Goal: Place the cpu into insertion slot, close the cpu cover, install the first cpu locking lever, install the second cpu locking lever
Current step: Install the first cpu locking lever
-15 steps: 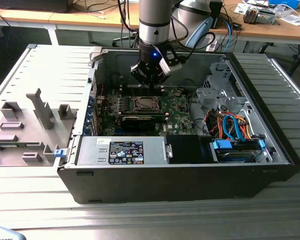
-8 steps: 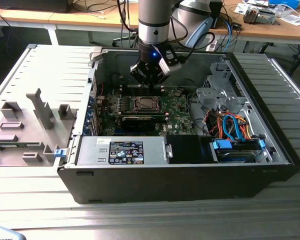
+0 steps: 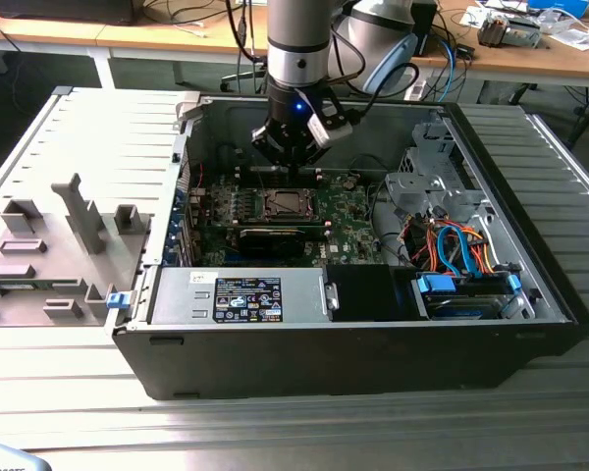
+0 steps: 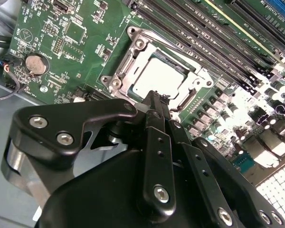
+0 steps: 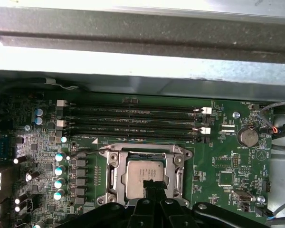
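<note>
One arm with one gripper (image 3: 291, 157) hangs over one open computer case (image 3: 353, 334), above the one green board (image 3: 348, 211) inside it. The board carries one slot (image 5: 143, 175) with one cpu (image 5: 142, 179) lying flat in it, four long black memory slots (image 5: 133, 121) running side by side just beside the socket, and one round coin cell (image 5: 249, 137) near the board's edge. In both wrist views the gripper's fingers (image 4: 154, 111) are pressed together into a single narrow tip with no gap between them, holding nothing, and that tip sits at the edge of the cpu (image 4: 159, 78); whether it touches the chip I cannot tell. The case lies on its side on a grey ribbed metal table (image 3: 79, 412), with a flat grey plate of block-like holders on the exterior view's left. Wooden desks (image 3: 157, 34) with cables and equipment stand behind. The cpu is a small flat square with a dull silver-grey face, framed by the slot's silvery metal rim with a screw at each corner.
</note>
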You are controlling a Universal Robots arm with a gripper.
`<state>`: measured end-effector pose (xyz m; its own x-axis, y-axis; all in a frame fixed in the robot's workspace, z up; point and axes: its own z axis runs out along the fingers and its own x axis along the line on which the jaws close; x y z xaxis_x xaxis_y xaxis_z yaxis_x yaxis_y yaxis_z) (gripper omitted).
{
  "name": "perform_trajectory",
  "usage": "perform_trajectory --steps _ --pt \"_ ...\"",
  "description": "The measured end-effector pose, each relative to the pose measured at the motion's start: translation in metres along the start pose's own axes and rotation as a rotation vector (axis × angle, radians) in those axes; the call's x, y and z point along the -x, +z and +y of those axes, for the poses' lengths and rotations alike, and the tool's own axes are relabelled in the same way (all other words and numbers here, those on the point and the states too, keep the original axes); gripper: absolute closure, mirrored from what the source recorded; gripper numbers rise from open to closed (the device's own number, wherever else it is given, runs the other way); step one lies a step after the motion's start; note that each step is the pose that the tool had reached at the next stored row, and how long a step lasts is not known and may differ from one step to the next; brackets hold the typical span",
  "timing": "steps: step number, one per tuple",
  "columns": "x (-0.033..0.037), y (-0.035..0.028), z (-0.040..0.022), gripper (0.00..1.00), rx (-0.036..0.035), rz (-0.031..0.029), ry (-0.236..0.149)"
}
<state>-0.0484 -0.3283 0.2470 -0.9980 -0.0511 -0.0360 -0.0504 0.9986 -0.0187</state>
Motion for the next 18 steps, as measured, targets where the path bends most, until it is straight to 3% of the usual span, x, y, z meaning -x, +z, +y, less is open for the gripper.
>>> perform_trajectory --steps 18 --pt "-0.0062 -0.0002 0.0003 0.89 0.0 -0.0001 0.0"
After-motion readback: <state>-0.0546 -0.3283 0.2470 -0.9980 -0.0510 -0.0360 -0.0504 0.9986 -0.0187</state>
